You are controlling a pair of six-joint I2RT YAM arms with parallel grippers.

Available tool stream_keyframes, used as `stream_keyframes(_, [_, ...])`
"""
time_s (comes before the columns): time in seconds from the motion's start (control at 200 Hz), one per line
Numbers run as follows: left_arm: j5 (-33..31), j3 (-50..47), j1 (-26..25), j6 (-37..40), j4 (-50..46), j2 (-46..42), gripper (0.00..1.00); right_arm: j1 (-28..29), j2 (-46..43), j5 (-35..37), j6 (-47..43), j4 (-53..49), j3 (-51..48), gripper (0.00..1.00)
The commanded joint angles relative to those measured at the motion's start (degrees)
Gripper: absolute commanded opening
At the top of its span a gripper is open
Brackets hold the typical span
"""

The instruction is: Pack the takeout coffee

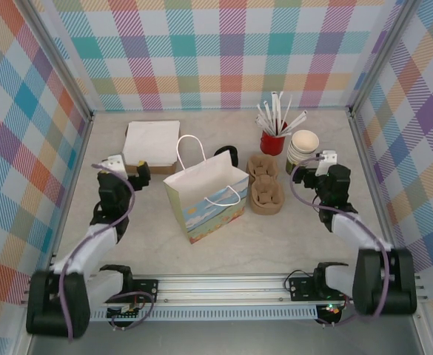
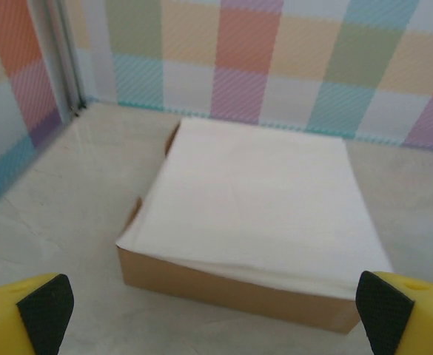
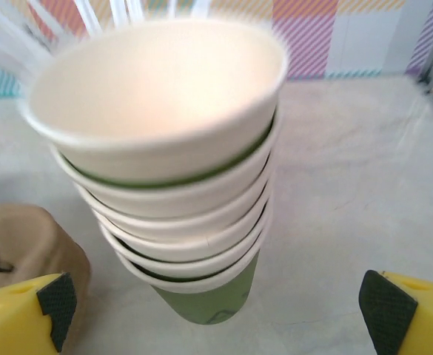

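Observation:
The takeout coffee cups stand as a stack of several paper cups (image 1: 303, 147), olive-green outside and cream inside, at the back right beside the red cup. In the right wrist view the stack (image 3: 173, 177) is close in front, its top cup open and without a lid. My right gripper (image 1: 309, 166) (image 3: 220, 318) is open, its yellow fingers spread on either side of the stack's base without touching it. My left gripper (image 1: 136, 172) (image 2: 215, 325) is open at the back left, facing a brown box.
A white paper bag (image 1: 205, 194) with handles stands open mid-table. Brown pulp carriers (image 1: 264, 185) (image 3: 24, 244) lie between the bag and the cups. A red cup of white straws (image 1: 274, 137) stands behind. The brown box of white napkins (image 1: 151, 143) (image 2: 253, 214) is at the back left. Something black (image 1: 231, 154) peeks from behind the bag.

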Motion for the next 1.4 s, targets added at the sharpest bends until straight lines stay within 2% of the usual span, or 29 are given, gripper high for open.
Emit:
stream_keyframes(0.0, [-2.83,4.58,0.43,-6.75,-23.87,-9.13,1.00,0.19,-8.11,1.99,3.41,-18.13,3.57,1.00])
stream_keyframes(0.12, [3.96,16.23,0.43,-15.61,-45.94,-14.67,0.95,0.19,-16.44,1.58,10.87,-38.38,10.72,1.00])
stream_keyframes(0.255, [21.78,33.09,0.14,-11.90,-62.68,-11.53,0.90,0.18,-21.62,-3.92,17.53,-59.20,20.39,1.00])
stream_keyframes(0.335, [29.58,41.48,-1.62,-9.11,-68.46,-9.08,0.87,0.18,-23.24,-6.81,19.20,-64.87,23.47,1.00])
stream_keyframes(0.405, [33.15,47.41,-4.46,-6.58,-72.29,-7.55,0.87,0.17,-23.92,-9.05,19.45,-67.29,24.88,1.00])
stream_keyframes(0.505, [35.10,53.35,-8.52,-3.47,-75.68,-5.07,0.87,0.19,-24.11,-10.44,19.24,-68.51,25.65,1.00])
stream_keyframes(0.58, [35.08,56.23,-11.24,-0.93,-77.21,-2.61,0.87,0.19,-24.03,-10.79,19.71,-68.54,25.98,1.00])
stream_keyframes(0.68, [31.98,59.10,-15.39,3.19,-79.67,1.47,0.87,0.19,-23.94,-11.69,19.86,-68.48,26.86,1.00])
stream_keyframes(0.9, [21.51,64.22,-25.24,11.36,-84.38,11.80,0.88,0.19,-24.67,-10.90,18.78,-70.24,28.12,1.00])
stream_keyframes(0.995, [17.32,64.96,-27.19,13.17,-84.80,15.14,0.89,0.19,-25.27,-10.87,18.68,-70.51,27.82,1.00])
stream_keyframes(1.125, [15.42,64.94,-27.85,14.37,-84.09,17.58,0.88,0.19,-26.00,-10.88,18.59,-70.55,27.17,1.00])
stream_keyframes(1.22, [15.56,64.96,-27.87,15.40,-83.85,18.97,0.81,0.19,-26.31,-11.06,18.27,-70.66,26.72,1.00])
stream_keyframes(1.345, [16.52,65.13,-27.85,16.54,-84.14,20.52,0.60,0.18,-26.57,-10.86,17.84,-70.78,26.45,1.00])
stream_keyframes(1.395, [17.03,65.05,-27.87,16.91,-84.29,21.07,0.55,0.19,-26.64,-10.80,17.65,-70.84,26.38,1.00])
